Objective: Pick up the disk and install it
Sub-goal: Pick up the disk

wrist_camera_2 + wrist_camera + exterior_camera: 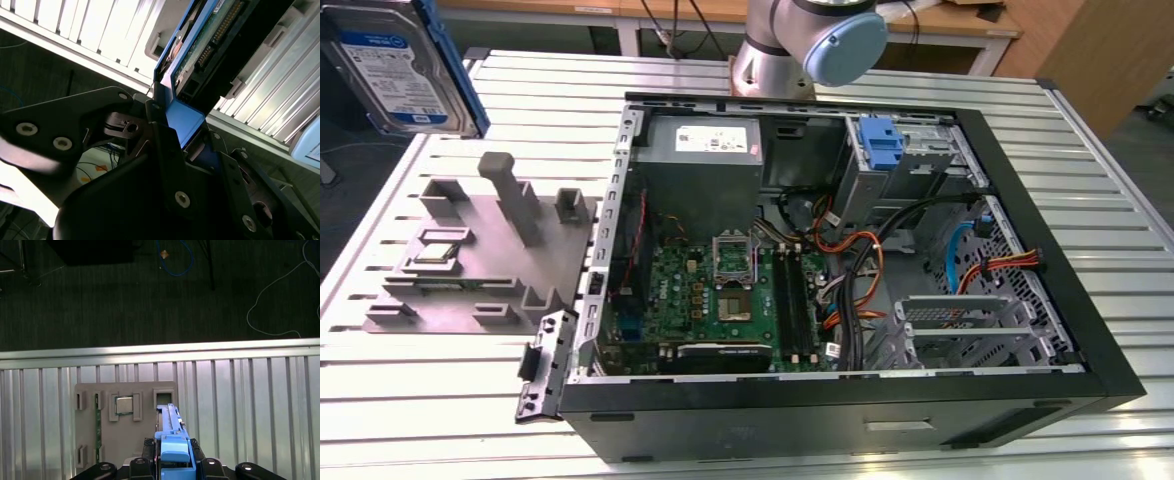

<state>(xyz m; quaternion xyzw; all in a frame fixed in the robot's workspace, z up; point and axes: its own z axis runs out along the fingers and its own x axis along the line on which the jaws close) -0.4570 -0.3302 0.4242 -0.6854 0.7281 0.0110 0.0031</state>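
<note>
Disk (403,62) upright, aloft near grey fixture (480,290); computer case (854,405) open.

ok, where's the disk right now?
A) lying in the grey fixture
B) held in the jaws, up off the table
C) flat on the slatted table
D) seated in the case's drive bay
B: the disk hangs high at the exterior view's left, clear of the grey fixture, and the first wrist view shows the gripper with its jaws shut on the blue bracket.
</note>
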